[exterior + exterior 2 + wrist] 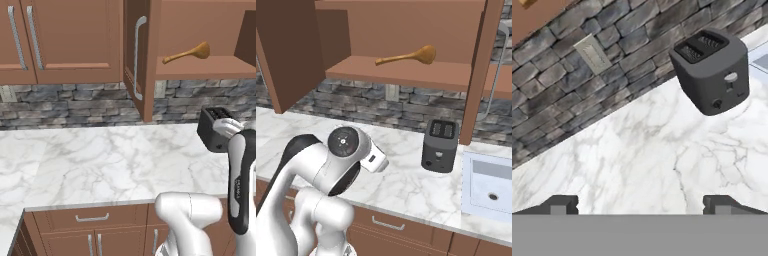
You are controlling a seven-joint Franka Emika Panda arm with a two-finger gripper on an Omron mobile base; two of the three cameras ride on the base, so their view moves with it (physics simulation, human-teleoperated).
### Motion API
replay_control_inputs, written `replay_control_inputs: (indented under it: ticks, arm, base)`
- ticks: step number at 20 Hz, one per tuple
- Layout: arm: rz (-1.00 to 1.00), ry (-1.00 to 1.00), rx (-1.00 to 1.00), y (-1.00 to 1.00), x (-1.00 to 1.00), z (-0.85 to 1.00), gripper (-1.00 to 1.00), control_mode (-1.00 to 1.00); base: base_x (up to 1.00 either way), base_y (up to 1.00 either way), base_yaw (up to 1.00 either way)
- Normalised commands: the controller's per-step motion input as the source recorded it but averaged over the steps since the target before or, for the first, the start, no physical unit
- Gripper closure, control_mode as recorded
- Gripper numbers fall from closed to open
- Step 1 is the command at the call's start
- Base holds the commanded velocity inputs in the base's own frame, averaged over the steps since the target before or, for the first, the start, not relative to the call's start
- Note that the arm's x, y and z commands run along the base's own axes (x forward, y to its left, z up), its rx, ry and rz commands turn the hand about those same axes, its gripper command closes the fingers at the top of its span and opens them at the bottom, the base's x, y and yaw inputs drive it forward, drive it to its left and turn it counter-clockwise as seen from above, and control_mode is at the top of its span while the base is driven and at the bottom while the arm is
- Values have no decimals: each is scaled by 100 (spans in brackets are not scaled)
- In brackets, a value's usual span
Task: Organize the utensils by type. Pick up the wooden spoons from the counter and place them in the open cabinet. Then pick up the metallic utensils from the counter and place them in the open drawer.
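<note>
One large wooden spoon [187, 53] lies on the inner shelf of the open cabinet [406, 72], well above the fingers [641, 204]. Fingers stand spread wide, holding nothing, over the marble counter [637, 160]. Ahead of the fingers and to their right sits a dark toaster [712, 70], before the stone backsplash [572, 85].

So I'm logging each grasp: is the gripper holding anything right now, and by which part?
Nothing is held. In the hand view the gripper is open, its fingertips wide apart over bare counter. One wooden spoon already lies in the open cabinet.
</note>
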Motion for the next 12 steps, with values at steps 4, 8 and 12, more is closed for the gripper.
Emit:
replay_control_inputs:
  ticks: [4,8,12]
  arm:
    - [0,0,-8,75,-11,-32,-100,-100]
    - [1,3,-16,69,0,-17,-100,-100]
    - [5,4,-12,16,0,-13,-100,-100]
  base:
    - [0,0,0]
    - [0,0,0]
    - [0,0,0]
